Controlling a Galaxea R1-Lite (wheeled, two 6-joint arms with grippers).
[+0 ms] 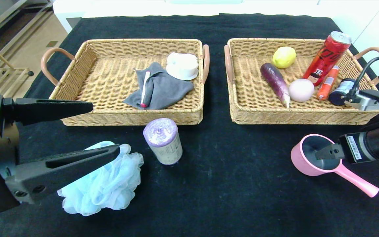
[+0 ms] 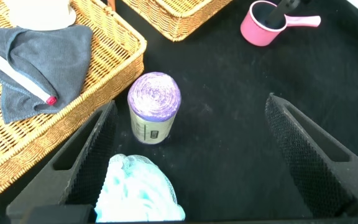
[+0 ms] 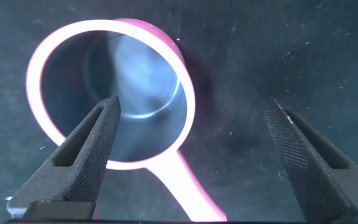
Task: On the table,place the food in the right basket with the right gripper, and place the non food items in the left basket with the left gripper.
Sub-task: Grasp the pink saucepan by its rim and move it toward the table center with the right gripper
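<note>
The worktop (image 1: 215, 184) carried two wicker baskets side by side across the upper half of the head view.

Left basket (image 1: 110, 115), upper left: it held a grey cloth (image 1: 163, 89) with a white pen-like stick (image 1: 144, 89) lying on it, and a white cap-shaped item (image 1: 182, 65) touching the cloth's far edge.

Right basket (image 1: 275, 117), upper right: it held the eggplant (image 1: 274, 80), the peach (image 1: 301, 90) just beside the eggplant's tip, the can (image 1: 327, 56) leaning tilted against the far wall, a lemon (image 1: 284, 57), an orange tube (image 1: 327, 82) and a dark cylinder (image 1: 341, 92).

Outside the baskets:
- The roll (image 1: 164, 141) stood upright at centre frame, near the front wall of the left basket.
- The pouf (image 1: 104, 184) lay at lower left, near the roll.
- The saucepan (image 1: 311, 158) sat at lower right, handle pointing toward the lower right corner.

Left claw (image 1: 100, 131): at the left edge of the head view, fingers spread wide and holding nothing, lower finger over the pouf.

Right claw (image 3: 191, 162): at the right edge of the head view, spread wide and empty, directly above the saucepan, one finger over the bowl.
</note>
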